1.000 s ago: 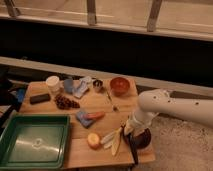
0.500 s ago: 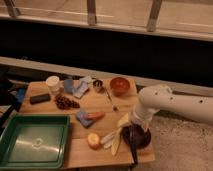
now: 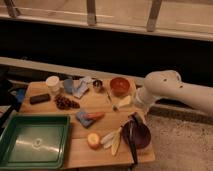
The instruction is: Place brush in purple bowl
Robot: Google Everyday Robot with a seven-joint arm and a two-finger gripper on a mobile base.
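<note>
The purple bowl (image 3: 140, 135) stands at the front right corner of the wooden table (image 3: 95, 105). The long black brush (image 3: 132, 146) lies across the bowl's left side. Its upper end is over the bowl and its lower end sticks out past the front rim towards the table's edge. My gripper (image 3: 135, 118) hangs from the white arm (image 3: 162, 87), just above the bowl's back rim and the brush's upper end. I cannot tell whether it still touches the brush.
An orange-red bowl (image 3: 120, 86) stands behind the purple bowl. A banana (image 3: 115, 142), a round fruit (image 3: 93, 141) and an orange carrot-like piece (image 3: 95, 116) lie to its left. A green tray (image 3: 34, 140) is front left. A black block (image 3: 40, 98), white cup (image 3: 52, 82) and blue cloths (image 3: 75, 87) are at the back left.
The gripper has moved up and back from low beside the bowl to above its back rim. The brush now rests across the bowl.
</note>
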